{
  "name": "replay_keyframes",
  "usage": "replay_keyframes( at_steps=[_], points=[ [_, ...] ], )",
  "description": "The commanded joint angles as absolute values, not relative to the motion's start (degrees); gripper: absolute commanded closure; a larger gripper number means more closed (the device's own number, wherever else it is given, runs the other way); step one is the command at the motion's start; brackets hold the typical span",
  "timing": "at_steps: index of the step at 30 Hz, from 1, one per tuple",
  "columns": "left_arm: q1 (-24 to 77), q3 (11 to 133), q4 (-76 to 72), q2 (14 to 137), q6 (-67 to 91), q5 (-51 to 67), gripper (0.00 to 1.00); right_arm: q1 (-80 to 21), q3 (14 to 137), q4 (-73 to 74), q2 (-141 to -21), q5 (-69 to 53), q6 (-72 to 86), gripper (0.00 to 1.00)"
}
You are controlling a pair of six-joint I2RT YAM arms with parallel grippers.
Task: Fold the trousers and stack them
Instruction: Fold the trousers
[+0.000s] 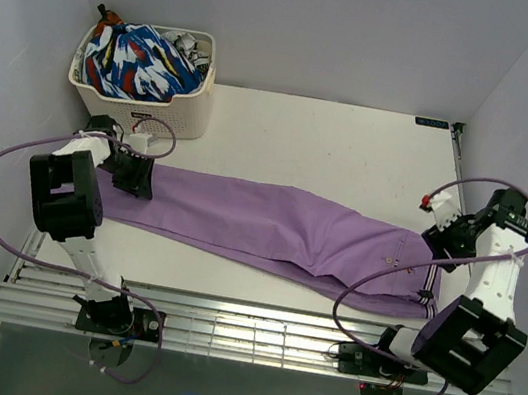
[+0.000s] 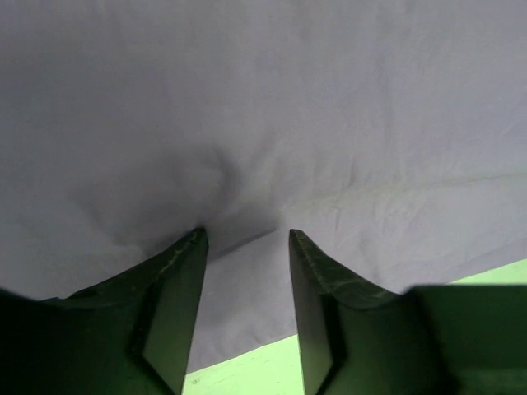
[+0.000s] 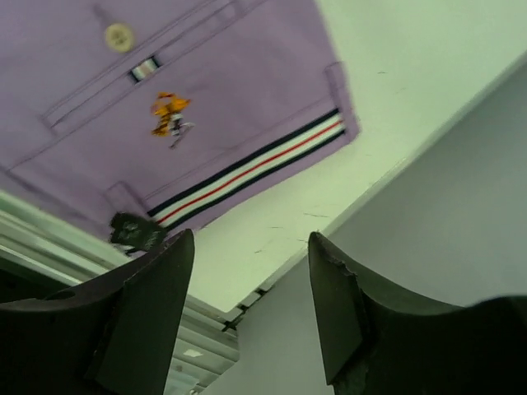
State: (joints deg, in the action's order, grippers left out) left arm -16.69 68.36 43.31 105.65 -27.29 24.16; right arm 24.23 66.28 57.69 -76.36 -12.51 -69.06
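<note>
Purple trousers (image 1: 270, 224) lie flat and stretched across the table, legs to the left, waistband with a striped band (image 3: 247, 164) to the right. My left gripper (image 1: 134, 176) is at the leg end, open, its fingertips pressed down on the cloth (image 2: 263, 99), which puckers between them (image 2: 247, 234). My right gripper (image 1: 439, 230) hovers open and empty (image 3: 251, 239) just beyond the waistband, near the table's right edge. The back pocket with a button and a small embroidered logo (image 3: 171, 115) shows in the right wrist view.
A white laundry basket (image 1: 192, 115) with colourful clothes (image 1: 140, 60) stands at the back left, close behind my left gripper. The white side wall (image 3: 428, 214) is close on the right. A metal rail (image 1: 251, 332) runs along the near edge.
</note>
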Motion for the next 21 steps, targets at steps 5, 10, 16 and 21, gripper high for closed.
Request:
replay_keyframes(
  at_steps=[5, 10, 16, 21],
  points=[
    [-14.51, 66.27, 47.98, 94.76, -38.22, 34.24, 0.36, 23.73, 49.59, 57.92, -66.8, -10.82, -84.63, 0.36],
    [-5.91, 63.38, 51.33, 84.13, -47.1, 41.66, 0.3, 23.64, 46.76, 58.89, -64.87, -11.25, -86.74, 0.36],
    [13.16, 58.8, 46.06, 80.94, -45.09, 37.98, 0.3, 23.64, 38.52, 55.12, -58.98, -7.92, -91.75, 0.34],
    [26.7, 57.13, 37.64, 82.96, -41.05, 35.07, 0.29, 23.64, 30.95, 42.49, -53.8, -5.45, -93.34, 0.33]
  ],
)
